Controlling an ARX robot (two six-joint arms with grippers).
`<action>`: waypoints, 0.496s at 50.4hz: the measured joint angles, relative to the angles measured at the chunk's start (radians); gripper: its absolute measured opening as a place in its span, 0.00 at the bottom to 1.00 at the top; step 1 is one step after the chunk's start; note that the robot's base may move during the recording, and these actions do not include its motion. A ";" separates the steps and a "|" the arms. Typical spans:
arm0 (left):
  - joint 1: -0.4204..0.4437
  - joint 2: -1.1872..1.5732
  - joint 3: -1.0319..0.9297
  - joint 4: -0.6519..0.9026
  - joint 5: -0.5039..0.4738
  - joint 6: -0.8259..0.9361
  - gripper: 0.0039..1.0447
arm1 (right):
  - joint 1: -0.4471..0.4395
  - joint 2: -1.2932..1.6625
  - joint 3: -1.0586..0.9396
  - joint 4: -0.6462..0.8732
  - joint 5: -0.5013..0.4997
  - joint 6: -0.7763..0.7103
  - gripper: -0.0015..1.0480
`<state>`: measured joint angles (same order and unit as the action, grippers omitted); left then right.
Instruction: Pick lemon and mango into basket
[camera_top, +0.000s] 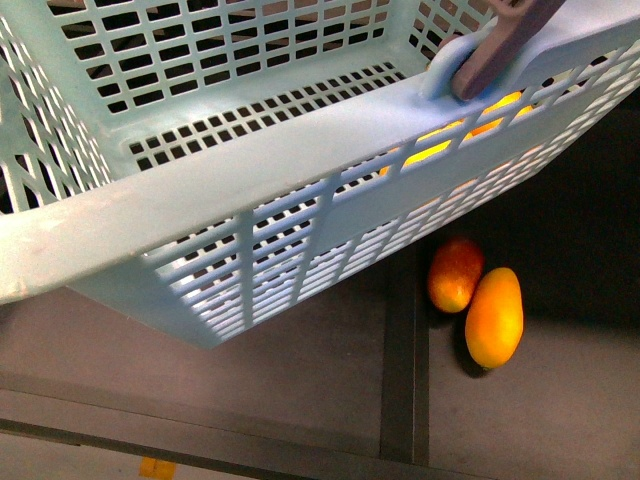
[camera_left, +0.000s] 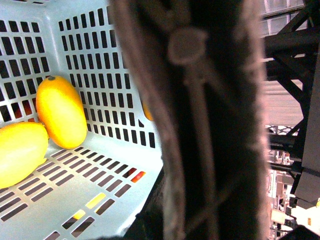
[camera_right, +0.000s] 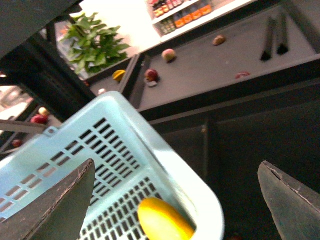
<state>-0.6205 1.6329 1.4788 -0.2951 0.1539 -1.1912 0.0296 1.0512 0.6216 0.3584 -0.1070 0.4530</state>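
Right pincer (camera_right: 175, 200) spread, empty above basket (camera_right: 165, 155); left pincer state unreadable. Lemon (camera_right: 162, 220) lay inside; next grasp should target mango (camera_top: 494, 317) on surface (camera_top: 300, 370).

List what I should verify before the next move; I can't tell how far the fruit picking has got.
1. Right claw open and empty: ok.
2. Left claw state: cannot tell; a blurred dark shape fills most of its wrist view.
3. Fruit inside the light-teal slotted plastic basket: ok; two yellow oval fruits lie on its floor.
4. All fruit collected: not ok; an orange-yellow oval fruit and a reddish-orange fruit lie touching on the dark surface outside the basket.
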 joint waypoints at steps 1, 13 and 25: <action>0.000 0.000 0.000 0.000 0.000 0.000 0.04 | -0.015 -0.027 -0.003 -0.031 0.003 -0.007 0.92; 0.000 0.000 0.000 0.000 -0.004 0.003 0.04 | -0.034 -0.191 -0.159 0.054 0.101 -0.347 0.62; 0.001 0.000 0.000 0.000 -0.006 0.002 0.04 | -0.033 -0.268 -0.305 0.095 0.105 -0.425 0.32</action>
<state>-0.6197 1.6329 1.4788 -0.2951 0.1482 -1.1892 -0.0036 0.7830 0.3164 0.4534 -0.0025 0.0280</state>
